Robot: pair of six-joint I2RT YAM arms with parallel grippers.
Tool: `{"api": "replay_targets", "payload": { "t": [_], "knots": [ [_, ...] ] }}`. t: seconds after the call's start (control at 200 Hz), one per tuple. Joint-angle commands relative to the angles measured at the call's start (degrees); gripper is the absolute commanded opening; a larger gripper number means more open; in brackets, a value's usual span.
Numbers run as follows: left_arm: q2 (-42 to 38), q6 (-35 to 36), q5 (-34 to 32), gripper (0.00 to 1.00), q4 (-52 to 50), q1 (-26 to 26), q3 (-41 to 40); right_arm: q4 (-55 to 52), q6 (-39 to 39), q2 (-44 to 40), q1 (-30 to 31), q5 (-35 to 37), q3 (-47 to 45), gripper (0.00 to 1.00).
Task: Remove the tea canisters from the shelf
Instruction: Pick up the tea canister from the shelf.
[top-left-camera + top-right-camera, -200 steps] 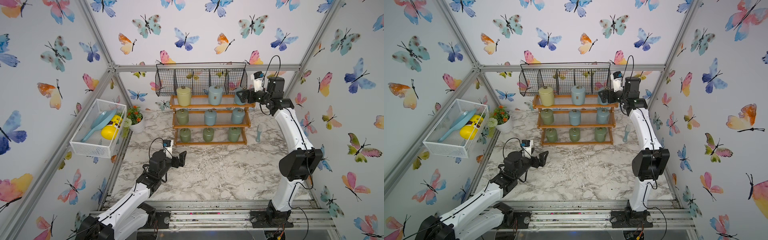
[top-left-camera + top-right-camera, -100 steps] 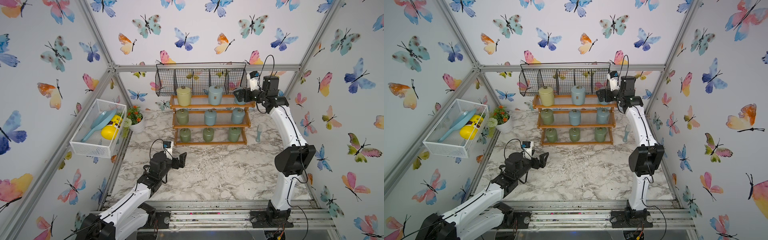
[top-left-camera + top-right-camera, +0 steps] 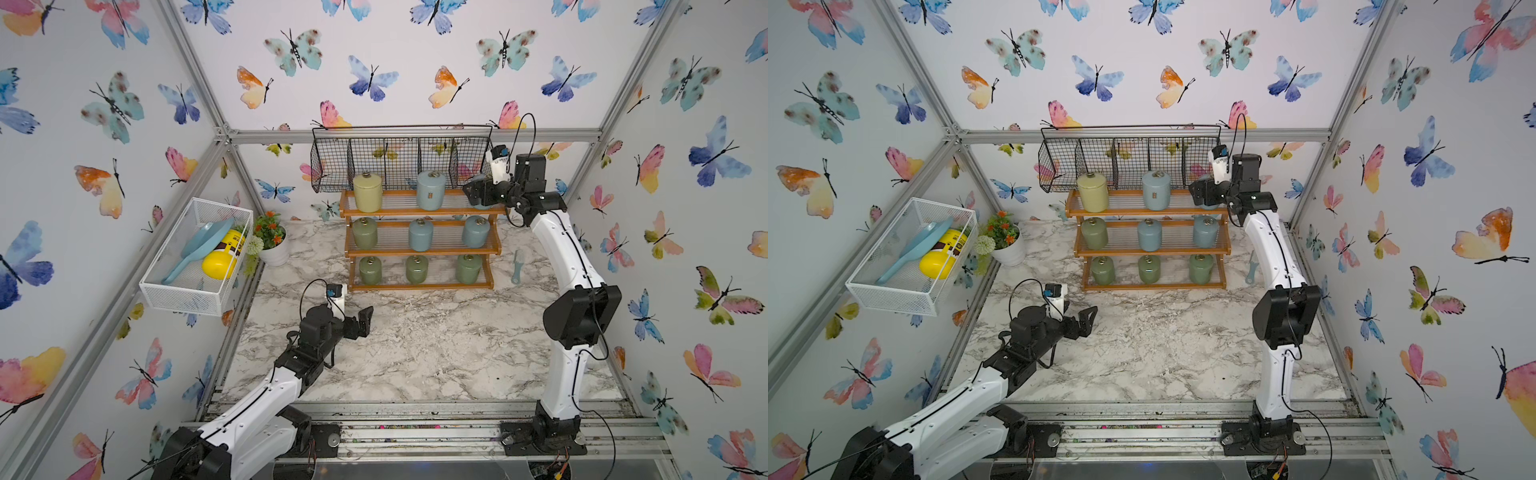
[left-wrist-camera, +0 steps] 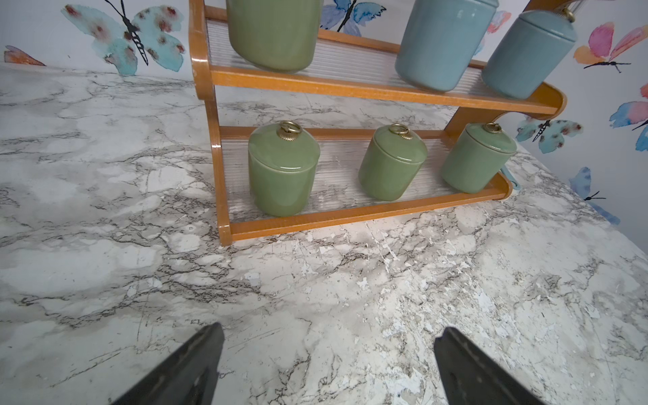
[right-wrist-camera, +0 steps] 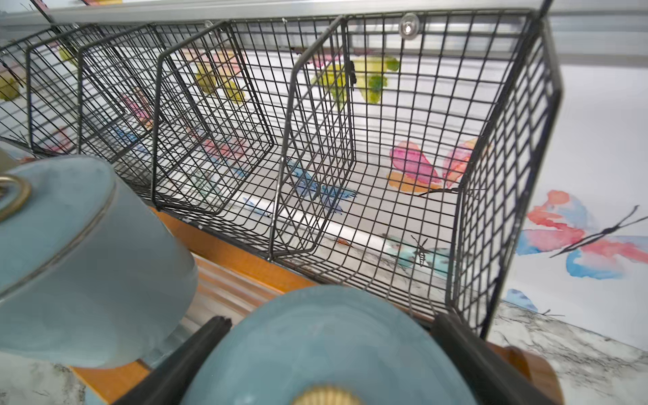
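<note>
The shelf [image 3: 424, 212] stands at the back of the marble table, with tea canisters on all three tiers. A pale yellow one [image 3: 367, 192] and a pale blue one [image 3: 430, 190] stand on the top tier. My right gripper [image 5: 333, 319] is at that tier's right end. Its fingers are open around a third, pale blue tea canister [image 5: 326, 343], which still stands on the shelf and is mostly hidden in both top views. My left gripper [image 4: 328, 333] hangs open and empty over the table, in front of the bottom tier's green canisters [image 4: 283, 171].
A black wire basket [image 3: 399, 162] hangs just above and behind the top tier, close to my right gripper. On the left wall a white mesh basket [image 3: 195, 257] holds a yellow bottle and a blue scoop. A flower pot [image 3: 272, 245] and a blue brush [image 3: 517, 266] flank the shelf.
My right gripper has moved left along the top tier onto its right-hand canister, and its jaws have narrowed around it. The left arm has hardly moved.
</note>
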Motion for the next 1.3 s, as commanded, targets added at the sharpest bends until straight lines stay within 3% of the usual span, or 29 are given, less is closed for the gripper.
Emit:
{"api": "replay_targets", "payload": {
  "t": [0.0, 0.626, 1.021, 1.296],
  "knots": [
    [-0.93, -0.41, 0.61, 0.98, 0.61, -0.33, -0.51, -0.79, -0.7, 0.71, 0.35, 1.92, 1.76, 0.87],
    [1.27, 2.16, 0.6, 0.98, -1.07, -0.31, 3.31, -0.71, -0.9, -1.61, 0.4, 1.02, 0.83, 0.66],
    [1.84, 2.51, 0.71, 0.99, -1.55, -0.26, 4.86, -0.99, -0.1, -6.42, 0.41, -1.86, 1.06, 0.62],
    [0.78, 2.69, 0.35, 0.98, -2.1, -0.25, 4.89, -1.05, 0.27, -12.41, 1.17, -4.89, -4.63, 0.6]
  ]
}}
